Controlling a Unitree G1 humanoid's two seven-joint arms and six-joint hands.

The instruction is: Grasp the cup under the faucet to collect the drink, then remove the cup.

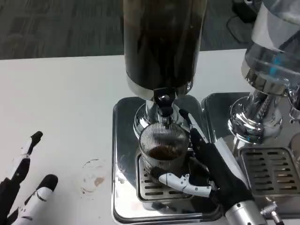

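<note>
The dark drink dispenser point(161, 47) stands on the white bench point(61, 98), its faucet point(164, 105) directly over the ribbed clear cup point(163, 150) on the drip tray point(154, 187). The right hand point(211, 171) has its fingers point(183, 180) open around the cup, which holds a little brown drink: collecting seems underway, removal remains. The left hand point(21, 187), cut off by the frame edge, hovers with fingers apart. Whether liquid is flowing is hard to tell.

1. The cup point(163, 149) is showing clear, ribbed plastic.
2. The dispenser base point(123, 140) is gleaming as polished, mirror-like metal.
3. The drip grate point(149, 188) is looking like slotted metal.
4. The worktop point(61, 103) is appearing smooth, matt white.
5. The right robot hand point(206, 171) is showing glossy black and white plastic.
</note>
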